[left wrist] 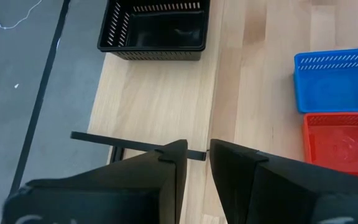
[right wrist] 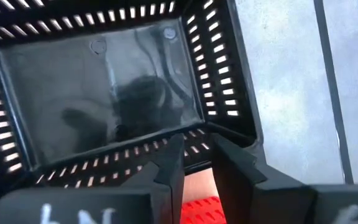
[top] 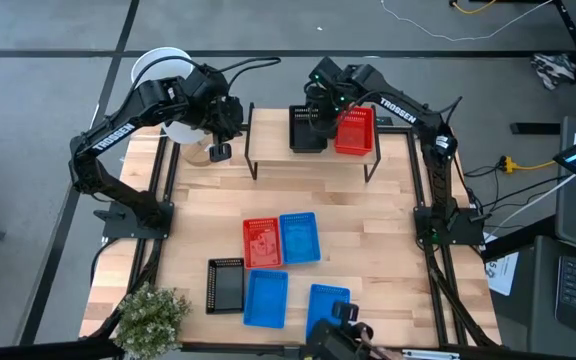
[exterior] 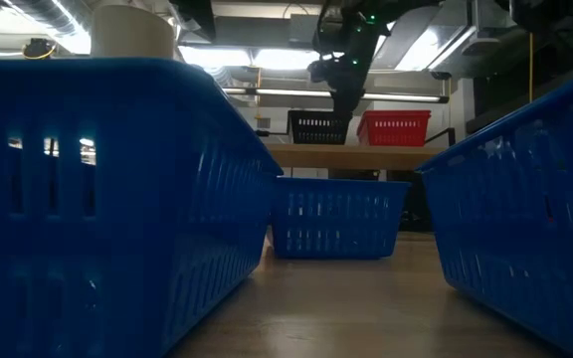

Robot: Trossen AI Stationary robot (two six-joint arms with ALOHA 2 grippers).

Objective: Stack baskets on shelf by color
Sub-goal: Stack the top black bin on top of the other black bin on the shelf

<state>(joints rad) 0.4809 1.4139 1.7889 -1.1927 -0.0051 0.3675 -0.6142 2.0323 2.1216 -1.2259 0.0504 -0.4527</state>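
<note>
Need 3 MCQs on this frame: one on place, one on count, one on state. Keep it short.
1. Where is the right gripper?
A. over the black basket on the shelf
B. beside the plant
C. over the blue baskets

2. How many baskets sit on the shelf?
A. none
B. two
C. four

3. What does the left gripper hold?
A. a red basket
B. a blue basket
C. nothing

Answers:
1. A, since the high view shows it above the black basket, next to the red basket.
2. B, one black and one red.
3. C, since the left wrist view shows nothing gripped between its fingers.
</note>
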